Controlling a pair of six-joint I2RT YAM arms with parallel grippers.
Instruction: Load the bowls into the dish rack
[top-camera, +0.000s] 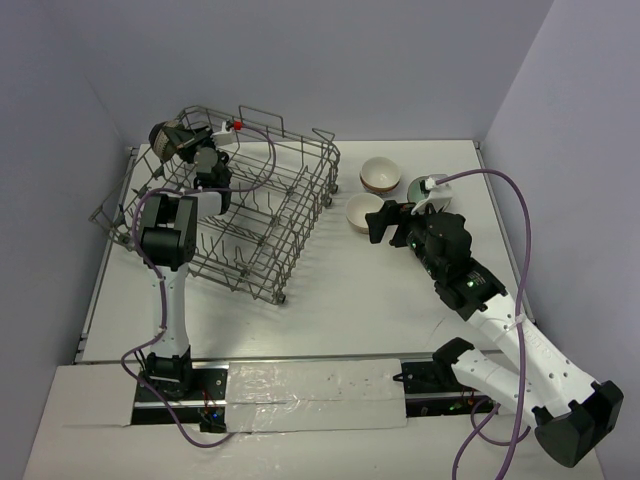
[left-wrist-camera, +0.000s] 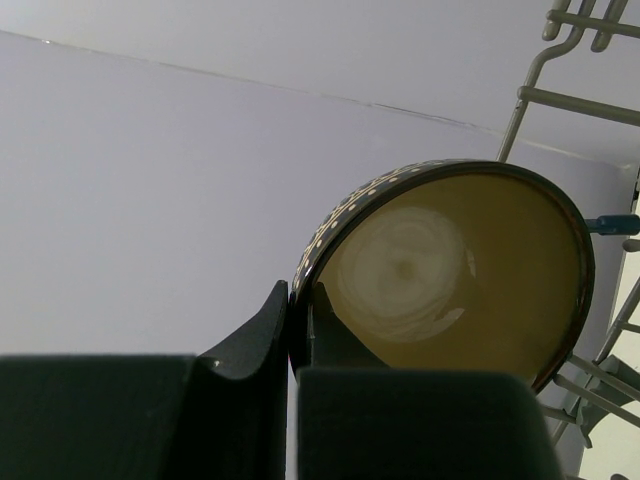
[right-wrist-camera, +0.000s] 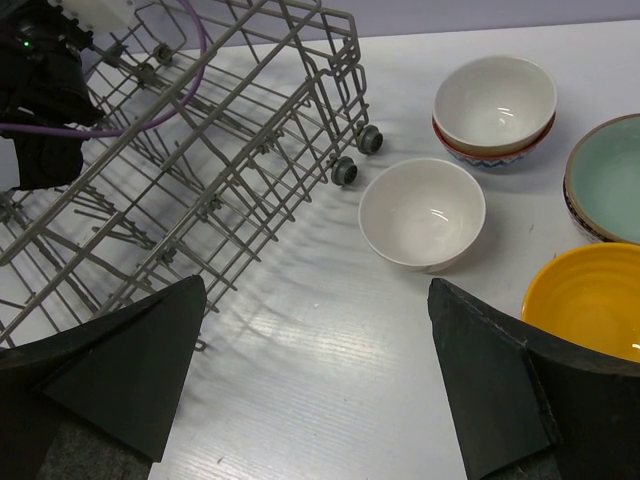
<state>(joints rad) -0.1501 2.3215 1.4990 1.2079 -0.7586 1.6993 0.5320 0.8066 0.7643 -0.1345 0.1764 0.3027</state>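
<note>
The left gripper (left-wrist-camera: 296, 310) is clamped on the rim of a beige-brown bowl (left-wrist-camera: 450, 280) with a dark dotted outside, one finger inside, one outside; the bowl stands on edge just ahead of the fingers, with wires of the dish rack (left-wrist-camera: 560, 100) beyond it to the right; the right gripper (right-wrist-camera: 315, 340) gapes wide and holds nothing; ahead of it lies a white bowl (right-wrist-camera: 422, 212), farther ahead a stacked pair (right-wrist-camera: 495, 100); a pale green bowl (right-wrist-camera: 612, 175) and an orange-yellow bowl (right-wrist-camera: 590, 305) lie to its right, the latter just beside its right finger; the rack sits ahead to its left.
</note>
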